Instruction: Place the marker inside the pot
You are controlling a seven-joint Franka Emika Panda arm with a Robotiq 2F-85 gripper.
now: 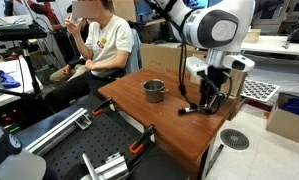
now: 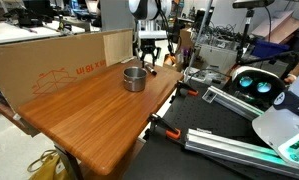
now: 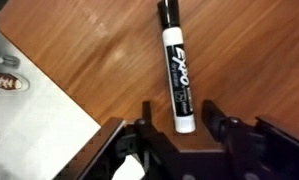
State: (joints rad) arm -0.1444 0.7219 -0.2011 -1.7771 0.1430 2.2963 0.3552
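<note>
Your gripper (image 3: 182, 128) is released, jaws on either side of the marker (image 3: 175, 70), which lies on the table (image 3: 89, 60) toward 12 o'clock. Shift to its middle, then close; in an exterior view the pot (image 1: 153, 90) stands at 9 o'clock

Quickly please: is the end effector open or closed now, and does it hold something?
End effector: open, holding nothing; the marker lies on the table between its jaws.

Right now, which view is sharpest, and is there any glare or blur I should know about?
Wrist view: sharpest, the marker label reads clearly, soft sheen on the table, gripper edges slightly soft. In both exterior views the pot glints; everything is small and grainy.
</note>
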